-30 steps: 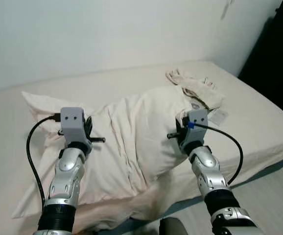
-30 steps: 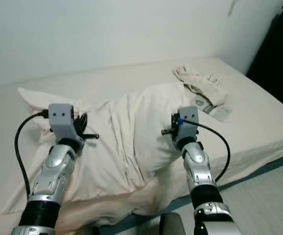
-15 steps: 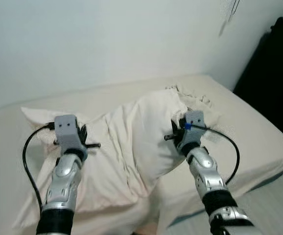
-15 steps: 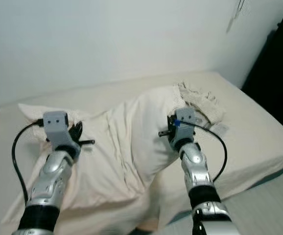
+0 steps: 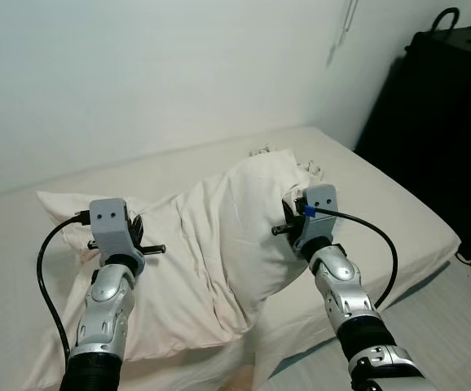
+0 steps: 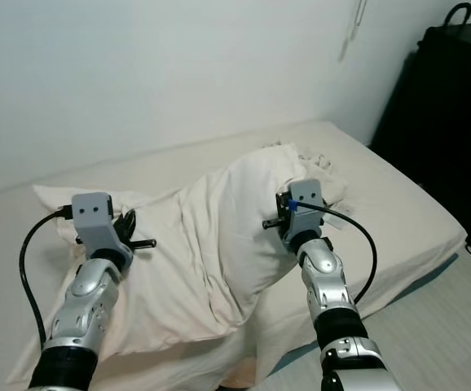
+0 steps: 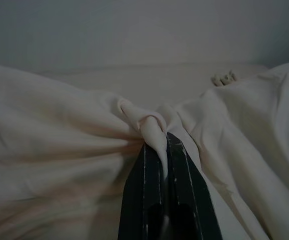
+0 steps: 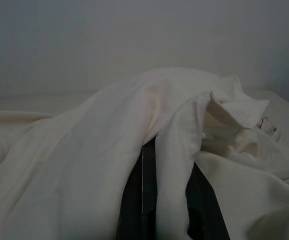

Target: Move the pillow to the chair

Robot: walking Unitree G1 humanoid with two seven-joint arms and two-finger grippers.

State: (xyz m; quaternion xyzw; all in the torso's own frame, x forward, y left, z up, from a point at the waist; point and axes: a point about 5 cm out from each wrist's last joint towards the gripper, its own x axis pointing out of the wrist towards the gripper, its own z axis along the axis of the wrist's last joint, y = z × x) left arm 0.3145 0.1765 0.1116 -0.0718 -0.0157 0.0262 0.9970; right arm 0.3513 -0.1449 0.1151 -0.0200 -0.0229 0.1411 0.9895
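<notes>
While clamped, pillow (image 5: 219, 236), left pincer (image 7: 160, 150), right pincer (image 8: 170, 165)

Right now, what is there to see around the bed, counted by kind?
Pillows: 1, pinched by both grippers
Grippers: 2, left and right
Beds: 1
Crumpled cloths: 1, behind the pillow
Black cases: 1
Total: 6

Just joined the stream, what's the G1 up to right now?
It stands at the bed, gripping the cream pillow with both arms. The left claw is pinched shut on a fold of its cover; the right claw is clamped on fabric at the other end. That end sits bunched up high. No chair is visible.
</notes>
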